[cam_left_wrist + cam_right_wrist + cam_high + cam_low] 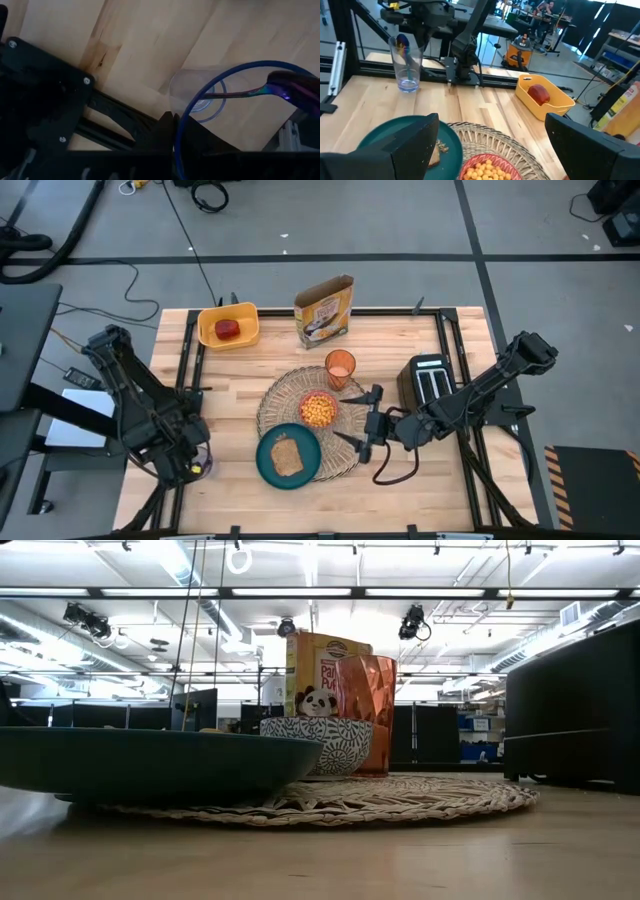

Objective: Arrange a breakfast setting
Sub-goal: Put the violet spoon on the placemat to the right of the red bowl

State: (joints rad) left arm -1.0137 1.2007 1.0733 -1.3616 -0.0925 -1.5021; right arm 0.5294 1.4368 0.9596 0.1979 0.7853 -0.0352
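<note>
The woven straw placemat (290,395) lies mid-table. The teal plate with toast (288,457) rests on its near edge. The red bowl of orange cereal (318,410) stands at its middle, and the orange cup (340,367) on its far edge. The red apple (229,329) lies in the yellow bin (212,315). The blue spoon (240,92) stands in a clear cup (407,70) at the near left. My left gripper (195,458) is closed on that cup's rim. My right gripper (361,418) is open and empty at the placemat's right edge, pointing left toward the bowl (487,170).
A cereal box (323,310) stands upright behind the cup, at the far edge. The black toaster (428,380) sits at the right, beside my right arm. Black frame rails run along the table's left and right sides. Bare wood lies near the front edge.
</note>
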